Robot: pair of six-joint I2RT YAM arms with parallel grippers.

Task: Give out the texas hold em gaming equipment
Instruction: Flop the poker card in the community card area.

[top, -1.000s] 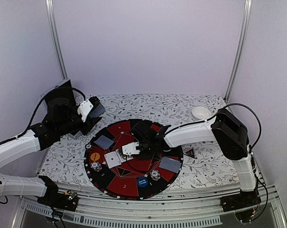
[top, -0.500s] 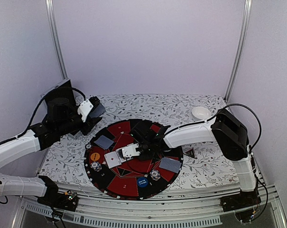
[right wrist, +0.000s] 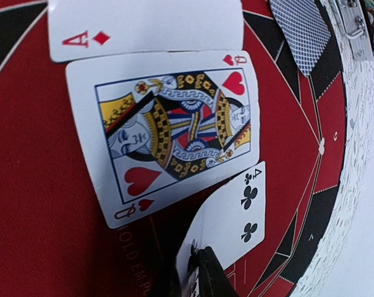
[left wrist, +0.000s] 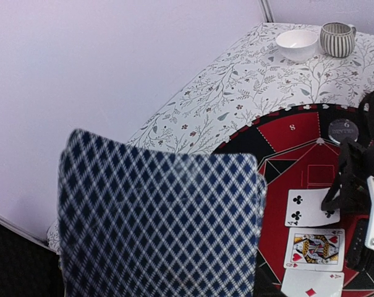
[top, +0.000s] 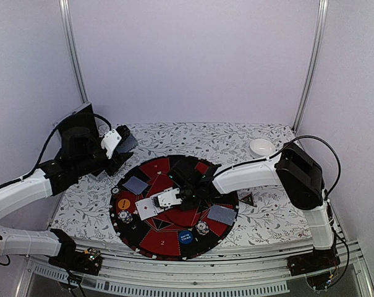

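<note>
A round red-and-black poker mat (top: pixel 174 244) lies mid-table. My right gripper (right wrist: pixel 196 267) is opening at the near edge of the face-up four of clubs (right wrist: pixel 239 210); the card lies by the queen of hearts (right wrist: pixel 174 130) and ace of diamonds (right wrist: pixel 143 25). In the top view this gripper (top: pixel 185 193) is over the mat's centre. My left gripper (top: pixel 119 143) hovers left of the mat, holding blue-backed cards (left wrist: pixel 162 223) that hide its fingers. Face-down cards (top: pixel 135 184) (top: pixel 221 215), an orange button (top: pixel 123 203), a blue button (top: pixel 185 236), chips (top: pixel 125 217) (top: pixel 202 228) sit on the mat.
A small black-red triangle marker (top: pixel 247 199) lies on the patterned cloth right of the mat. A white bowl (top: pixel 261 146) stands at the back right, with a ribbed grey cup (left wrist: pixel 337 38) beside it. Frame posts rise at both back corners.
My right gripper has drawn the four of clubs slightly toward the near left, closer to the other face-up cards. The left arm has not moved.
</note>
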